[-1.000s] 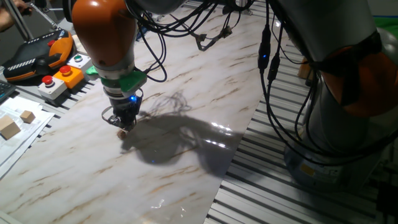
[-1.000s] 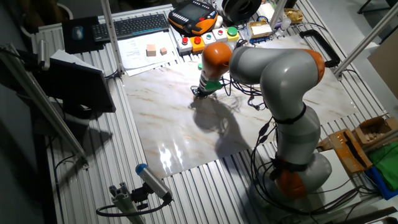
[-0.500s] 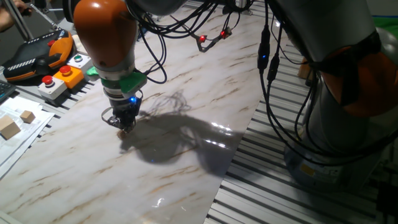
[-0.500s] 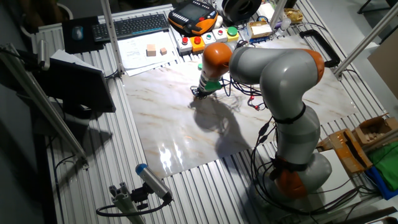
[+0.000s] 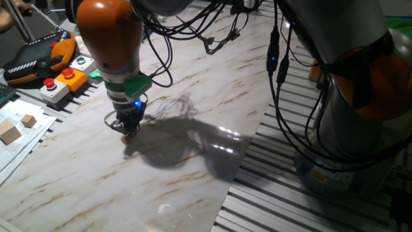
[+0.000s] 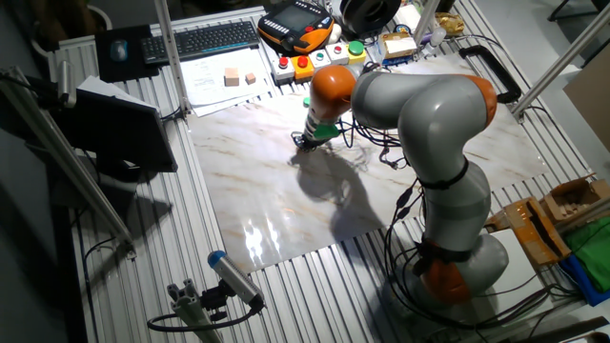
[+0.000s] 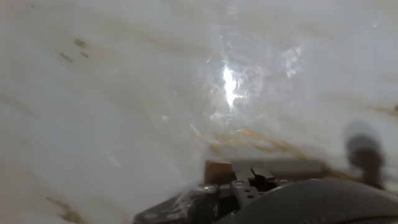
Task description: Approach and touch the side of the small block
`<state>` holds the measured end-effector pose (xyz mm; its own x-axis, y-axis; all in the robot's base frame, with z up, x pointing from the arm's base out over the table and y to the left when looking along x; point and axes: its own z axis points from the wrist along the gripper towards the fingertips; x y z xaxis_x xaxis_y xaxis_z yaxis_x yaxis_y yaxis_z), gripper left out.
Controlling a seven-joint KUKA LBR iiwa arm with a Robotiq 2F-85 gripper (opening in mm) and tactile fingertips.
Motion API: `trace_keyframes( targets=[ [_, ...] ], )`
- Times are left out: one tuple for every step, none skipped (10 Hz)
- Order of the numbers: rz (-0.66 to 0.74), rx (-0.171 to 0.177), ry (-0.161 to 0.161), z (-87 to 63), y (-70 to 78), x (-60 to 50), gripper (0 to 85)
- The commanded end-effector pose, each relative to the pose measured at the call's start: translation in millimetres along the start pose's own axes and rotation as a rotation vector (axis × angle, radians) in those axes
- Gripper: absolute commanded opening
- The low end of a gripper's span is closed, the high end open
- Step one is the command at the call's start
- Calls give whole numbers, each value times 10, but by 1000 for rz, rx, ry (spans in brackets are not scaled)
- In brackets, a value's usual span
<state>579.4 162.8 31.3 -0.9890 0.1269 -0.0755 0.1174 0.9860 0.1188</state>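
The ribbed metal bench carries the KUKA arm (image 6: 429,124), bent low over the marble-patterned tabletop. Its gripper (image 5: 129,131) sits right at the surface, the small block (image 7: 217,171) just beside the tip (touching or not, I cannot tell). The fingers are together.

We see a glossy white marble-patterned desk (image 5: 193,116) on a ribbed metal bench (image 6: 315,295). Two tan wooden blocks (image 5: 9,132), one larger than the other, rest on white paper sheets (image 6: 214,76) at the desk's edge. Near them we find a button box (image 5: 61,80), an orange-and-black handheld pendant (image 5: 35,58) and a black keyboard (image 6: 200,40).
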Motion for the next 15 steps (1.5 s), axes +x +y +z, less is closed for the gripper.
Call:
trace_keyframes(
  targets=[
    [28, -30, -3, 2, 14, 1, 7],
    [56, -51, -4, -2, 28, 1, 7],
    [64, -53, -5, -14, 42, -4, 7],
    [70, -53, -4, -42, 47, -17, 7],
    [50, -35, 0, -64, 28, -25, 7],
    [14, 8, 3, -94, -1, -25, 7],
    [-17, 48, 6, -159, -40, -27, 7],
    [-43, 77, 14, -260, -98, -31, 7],
    [-65, 97, 16, -342, -164, -25, 7],
    [-81, 114, 16, -423, -242, -13, 7],
    [-97, 122, 13, -499, -323, -17, 7],
    [-118, 133, 15, -580, -405, -30, 7],
    [-134, 139, 17, -633, -486, -24, 7],
    [-149, 136, 18, -683, -567, -16, 7],
    [-158, 138, 23, -738, -626, -8, 7]
  ],
)
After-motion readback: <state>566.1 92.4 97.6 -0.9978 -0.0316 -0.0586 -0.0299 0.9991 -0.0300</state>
